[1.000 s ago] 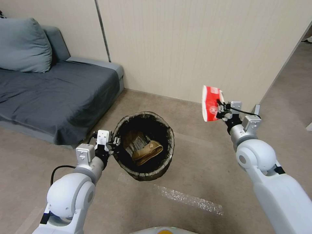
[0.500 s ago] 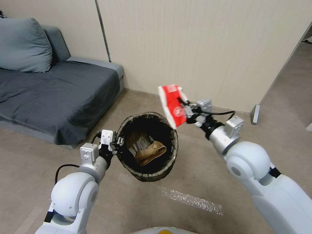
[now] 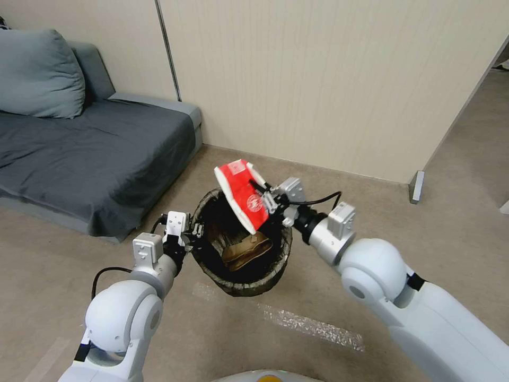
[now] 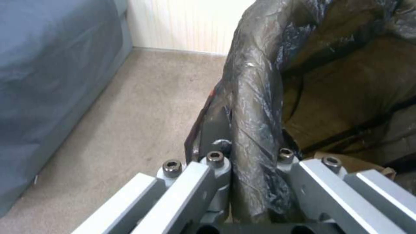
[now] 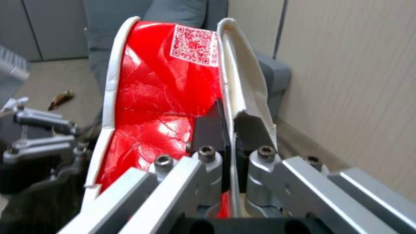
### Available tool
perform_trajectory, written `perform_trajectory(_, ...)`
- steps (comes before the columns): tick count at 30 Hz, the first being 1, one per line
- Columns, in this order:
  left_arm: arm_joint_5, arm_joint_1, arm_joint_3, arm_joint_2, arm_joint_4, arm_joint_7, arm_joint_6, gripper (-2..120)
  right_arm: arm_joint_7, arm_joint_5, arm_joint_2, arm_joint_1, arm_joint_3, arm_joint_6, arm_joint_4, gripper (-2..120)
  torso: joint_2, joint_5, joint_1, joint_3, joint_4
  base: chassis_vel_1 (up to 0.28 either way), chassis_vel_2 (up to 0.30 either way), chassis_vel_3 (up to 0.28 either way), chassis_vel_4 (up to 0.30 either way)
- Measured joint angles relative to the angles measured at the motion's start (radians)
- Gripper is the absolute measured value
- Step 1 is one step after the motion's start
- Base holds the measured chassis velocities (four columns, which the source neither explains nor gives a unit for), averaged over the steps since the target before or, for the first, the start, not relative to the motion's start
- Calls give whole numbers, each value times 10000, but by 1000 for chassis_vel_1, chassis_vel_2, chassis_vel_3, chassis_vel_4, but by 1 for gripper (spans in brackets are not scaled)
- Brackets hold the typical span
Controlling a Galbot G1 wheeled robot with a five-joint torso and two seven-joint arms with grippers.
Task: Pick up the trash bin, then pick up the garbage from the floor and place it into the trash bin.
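Right end effector (image 3: 263, 199), clamped on the red carton (image 3: 241, 194), has swung over the trash bin (image 3: 241, 284), which the left end effector (image 3: 192, 236) grips; release seems next.

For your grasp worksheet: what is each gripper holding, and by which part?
The left gripper clamps the trash bin by its bag-covered rim. The right gripper pinches the red-and-white carton by its white edge, above the bin.
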Motion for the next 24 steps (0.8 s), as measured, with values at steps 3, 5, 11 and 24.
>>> perform_trajectory(3,0,-8,-1,-4,11,-1,1,3,12,-111,-26,-76,-134,-29,-31,0,0,0,0,0,0,0,0,0,0)
perform_trajectory(5,0,-24,-4,-11,21,-2,3,3,38,-412,-41,-247,-261,-142,-90,0,0,1,0,0,-1,0,0,0,0)
perform_trajectory(11,0,-41,27,-16,33,-3,6,3,192,-531,-47,-360,-406,-207,-122,18,0,0,0,0,0,0,0,0,0)
perform_trajectory(24,-3,-79,46,-35,68,-13,15,3,523,-543,-43,-392,-663,-302,39,65,0,1,0,0,0,0,0,0,0)
